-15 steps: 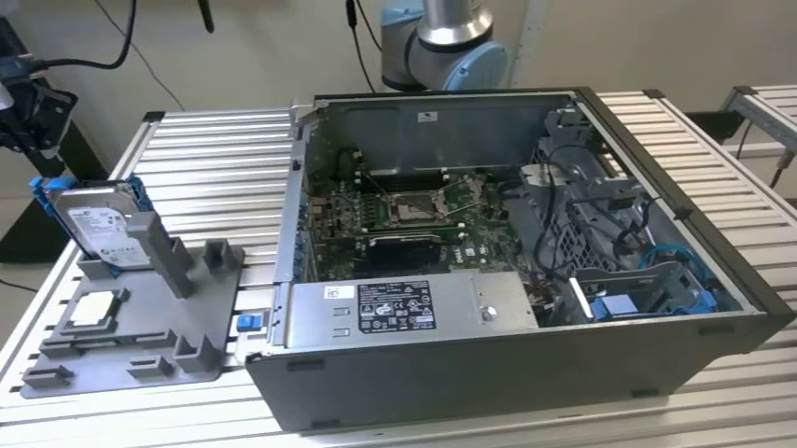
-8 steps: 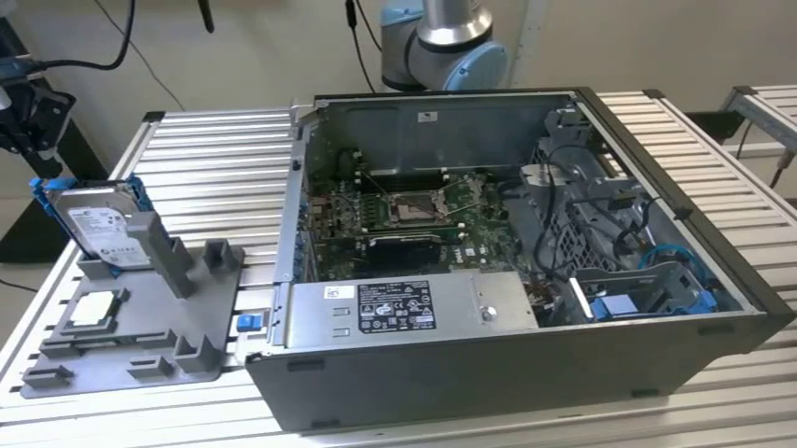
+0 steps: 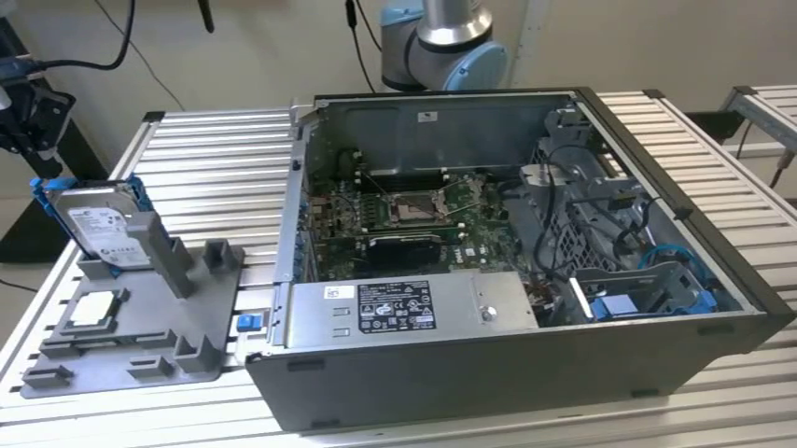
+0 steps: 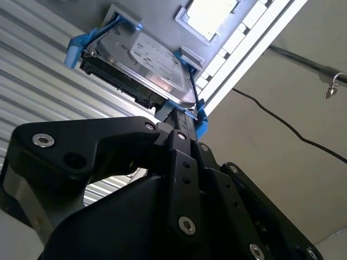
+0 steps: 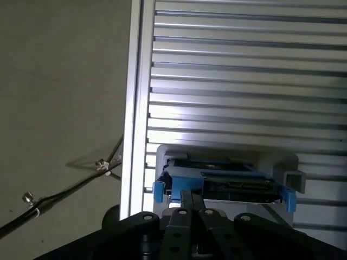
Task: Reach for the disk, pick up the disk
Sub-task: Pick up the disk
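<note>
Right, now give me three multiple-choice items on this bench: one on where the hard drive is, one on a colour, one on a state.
1. Where is the hard drive? A on the floor; B upright in the grey holder; C flat on the table.
2. Its rails are: A red; B yellow; C blue.
3. The computer case is: A open; B sealed; C upside down.
Answers: B, it stands in the holder at the exterior view's left; C, blue shows along its edges; A, the motherboard is exposed.
</note>
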Tool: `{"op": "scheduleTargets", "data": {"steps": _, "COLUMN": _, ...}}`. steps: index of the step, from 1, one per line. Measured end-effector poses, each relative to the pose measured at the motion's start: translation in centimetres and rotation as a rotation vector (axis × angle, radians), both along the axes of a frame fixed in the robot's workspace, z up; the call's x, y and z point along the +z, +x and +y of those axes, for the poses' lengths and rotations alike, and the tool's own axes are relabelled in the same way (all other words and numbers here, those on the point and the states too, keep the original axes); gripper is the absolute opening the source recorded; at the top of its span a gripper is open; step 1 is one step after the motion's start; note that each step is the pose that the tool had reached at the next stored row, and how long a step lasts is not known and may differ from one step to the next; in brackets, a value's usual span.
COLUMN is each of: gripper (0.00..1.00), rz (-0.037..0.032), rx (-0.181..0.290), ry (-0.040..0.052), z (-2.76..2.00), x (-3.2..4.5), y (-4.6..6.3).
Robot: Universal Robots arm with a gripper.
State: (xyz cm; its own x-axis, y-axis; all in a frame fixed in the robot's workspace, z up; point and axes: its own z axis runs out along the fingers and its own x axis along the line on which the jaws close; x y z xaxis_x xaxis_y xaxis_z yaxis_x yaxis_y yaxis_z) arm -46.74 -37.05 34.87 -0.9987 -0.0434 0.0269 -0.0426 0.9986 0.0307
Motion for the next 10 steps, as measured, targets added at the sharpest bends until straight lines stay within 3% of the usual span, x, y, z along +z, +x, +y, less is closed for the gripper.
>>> {"op": "scheduleTargets", "data": {"steps": 5, "gripper": 0.00, "rz": 0.0001, "rx": 0.010, "ry": 0.0000, "z": 0.00, "x": 0.01, "y": 0.00}}
{"op": "scheduleTargets", "data": {"steps": 10, "gripper": 0.00, "rz": 0.0000, "rx": 0.052, "ry": 0.0000, "z": -0.01, "x": 0.00, "y": 0.00}}
